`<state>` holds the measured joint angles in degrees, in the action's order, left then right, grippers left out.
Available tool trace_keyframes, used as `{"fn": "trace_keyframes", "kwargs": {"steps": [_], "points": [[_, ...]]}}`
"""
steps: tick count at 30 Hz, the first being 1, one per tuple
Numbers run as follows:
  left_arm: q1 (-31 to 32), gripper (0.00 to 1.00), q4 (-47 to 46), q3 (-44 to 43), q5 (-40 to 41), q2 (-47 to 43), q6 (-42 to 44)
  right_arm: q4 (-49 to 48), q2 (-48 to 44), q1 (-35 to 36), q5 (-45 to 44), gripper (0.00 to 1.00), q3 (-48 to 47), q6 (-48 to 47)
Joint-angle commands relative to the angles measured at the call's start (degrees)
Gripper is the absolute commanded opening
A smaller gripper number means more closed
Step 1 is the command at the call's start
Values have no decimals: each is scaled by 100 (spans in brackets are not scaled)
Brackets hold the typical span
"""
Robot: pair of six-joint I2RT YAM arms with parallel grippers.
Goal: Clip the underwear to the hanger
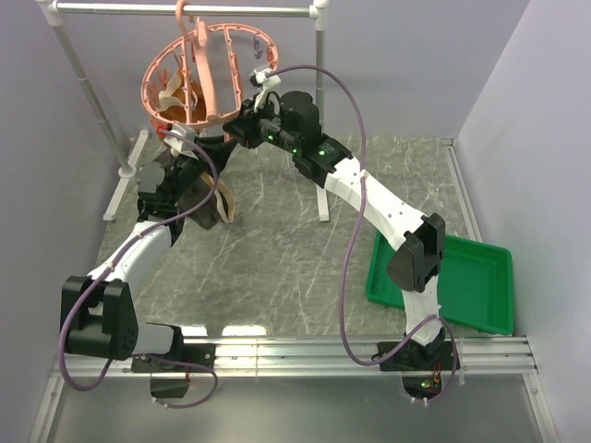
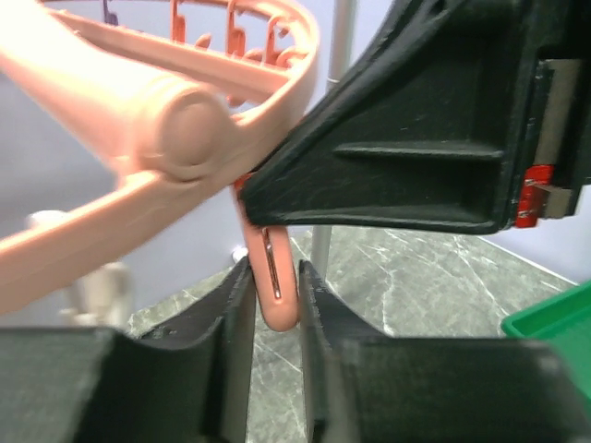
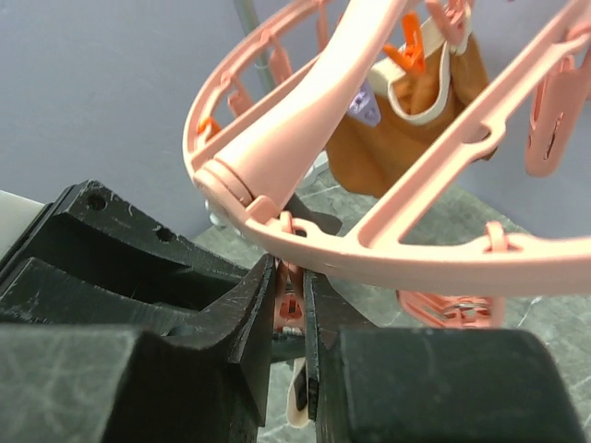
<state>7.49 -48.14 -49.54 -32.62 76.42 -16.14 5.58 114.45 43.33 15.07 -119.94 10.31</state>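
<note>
The right end effector (image 3: 290,281) is clenched on a small pink plastic clip (image 2: 277,295) under the salmon-pink round plastic hanger (image 1: 150,85). The left end effector (image 2: 274,277) flanks a clip's tip; I cannot tell if it grips. The dark olive-brown cloth underwear (image 1: 201,194) hangs just below. If the waistband slips before the clip bites, it likely drops. No readable writing.

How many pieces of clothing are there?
2: the orange-brown garment hanging from the hanger, and the dark underwear dangling below it. Others may be hidden behind the arms.
</note>
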Motion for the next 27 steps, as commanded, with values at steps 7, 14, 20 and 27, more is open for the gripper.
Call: {"fn": "trace_keyframes", "kwargs": {"steps": [7,14,20,27], "points": [[-2,3,-38,-311,72,-31,111,57,-55,35,251,28,-284,112],[-2,0,-37,-302,54,-40,138,66,-20,35,163,49,-302,191],[-2,0,-64,-293,-7,-31,129,48,51,53,75,51,-363,217],[-2,3,59,-284,-104,-49,199,-4,42,44,101,24,-390,288]]}}
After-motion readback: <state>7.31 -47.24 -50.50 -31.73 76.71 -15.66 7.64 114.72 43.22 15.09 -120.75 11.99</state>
